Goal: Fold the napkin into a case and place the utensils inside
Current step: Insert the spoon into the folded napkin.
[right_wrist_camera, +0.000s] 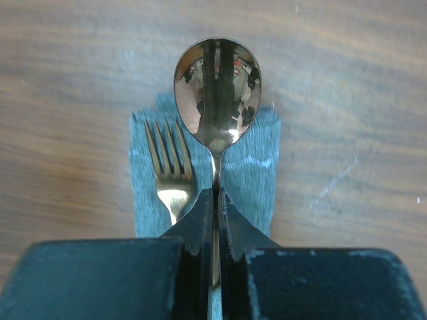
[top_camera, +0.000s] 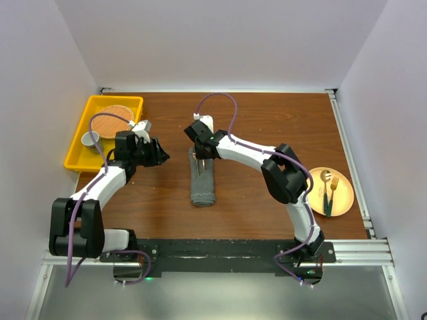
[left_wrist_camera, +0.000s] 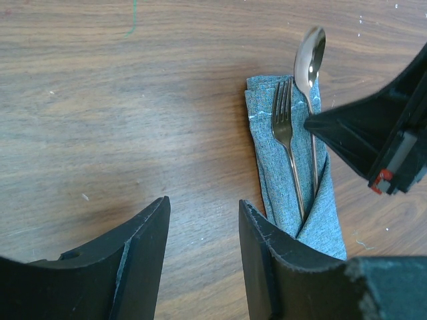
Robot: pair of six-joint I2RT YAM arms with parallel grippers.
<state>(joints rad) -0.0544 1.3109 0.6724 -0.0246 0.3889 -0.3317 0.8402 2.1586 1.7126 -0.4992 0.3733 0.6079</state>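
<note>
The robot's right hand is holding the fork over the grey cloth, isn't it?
Not quite. The right hand is holding the spoon, not the fork. The right wrist view shows it pinched shut on the spoon's thin handle over the grey cloth, while the fork lies beside it on the cloth, not gripped.
</note>
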